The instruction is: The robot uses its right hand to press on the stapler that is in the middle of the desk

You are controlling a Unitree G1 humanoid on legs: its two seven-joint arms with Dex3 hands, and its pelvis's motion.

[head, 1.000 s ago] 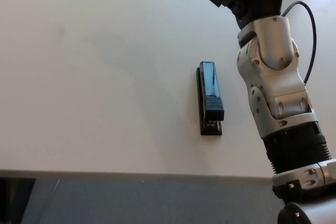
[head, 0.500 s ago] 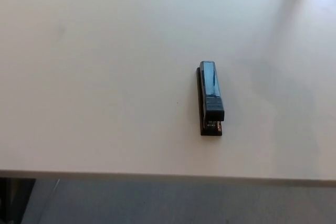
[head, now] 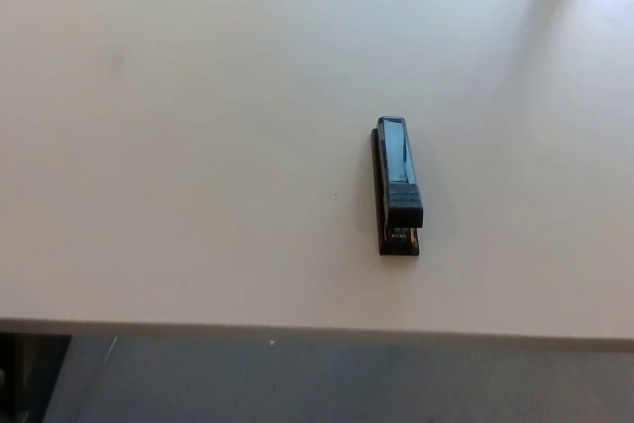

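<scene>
A black stapler (head: pixel 396 185) lies flat on the white desk (head: pixel 198 146), a little right of the middle, its length running away from me and its shiny top arm facing up. Nothing touches it. Neither of my hands nor any part of my arms shows in the head view.
The desk's front edge (head: pixel 297 328) crosses the bottom of the picture, with grey floor (head: pixel 297 383) below it. A dark object (head: pixel 25 378) shows under the desk at the bottom left corner.
One second ago my right arm stood over the desk right of the stapler, hand at the top. It left the picture by half a second ago. The stapler has not moved.
</scene>
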